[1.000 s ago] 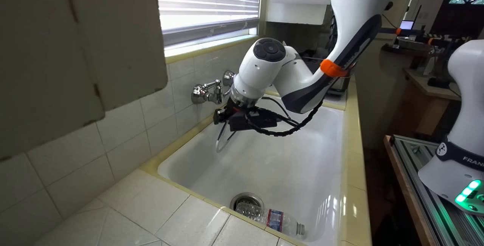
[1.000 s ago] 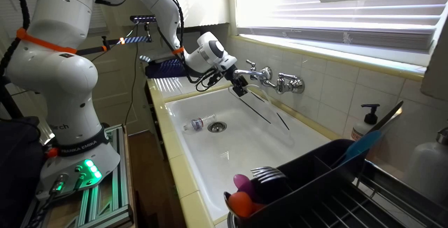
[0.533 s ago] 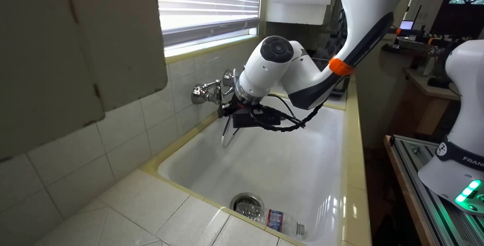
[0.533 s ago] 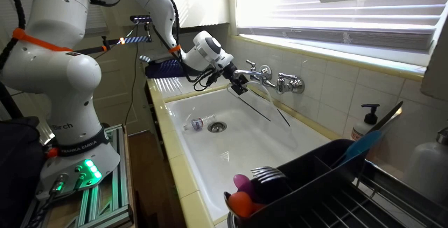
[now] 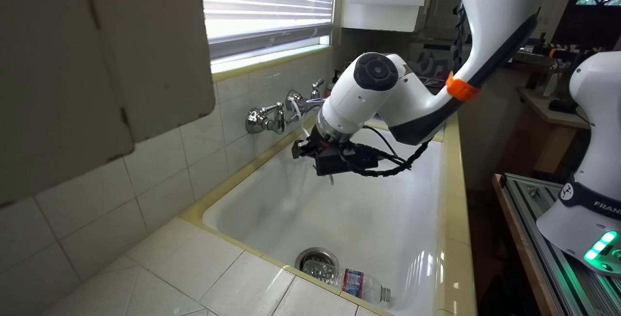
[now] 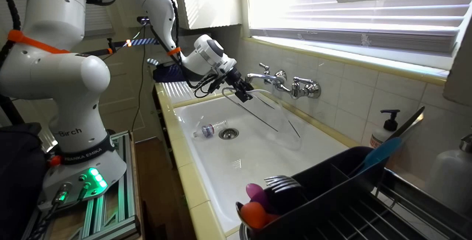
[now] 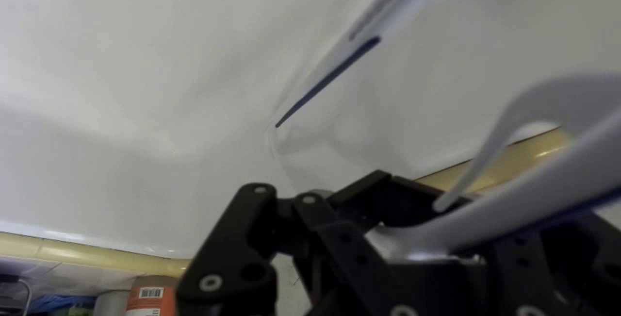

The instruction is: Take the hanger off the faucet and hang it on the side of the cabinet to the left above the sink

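My gripper [image 5: 298, 149] is over the sink [image 5: 388, 194], in front of the faucet [image 5: 264, 121]. In the wrist view its fingertips [image 7: 391, 176] meet with the pale hanger [image 7: 543, 190] between the fingers. In an exterior view the hanger [image 6: 261, 91] hangs from the gripper [image 6: 245, 91], below the faucet's spout [image 6: 262, 77], apart from it in the picture. In an exterior view one curved end of the hanger [image 5: 299, 118] points up in front of the faucet. The gripper hides part of the hanger. The grey-beige cabinet [image 5: 97, 63] fills the upper left.
A plastic bottle [image 5: 356, 284] lies in the sink by the drain [image 6: 228, 134]. A black dish rack [image 6: 332, 192] with utensils and a soap bottle [image 6: 383, 133] stand at the near end. A tiled wall [image 5: 184, 165] and a window sill run behind the sink.
My gripper has moved back from the faucet with the hanger in it. The hanger has come away from the spout, farther from the wall. More of the spout shows.
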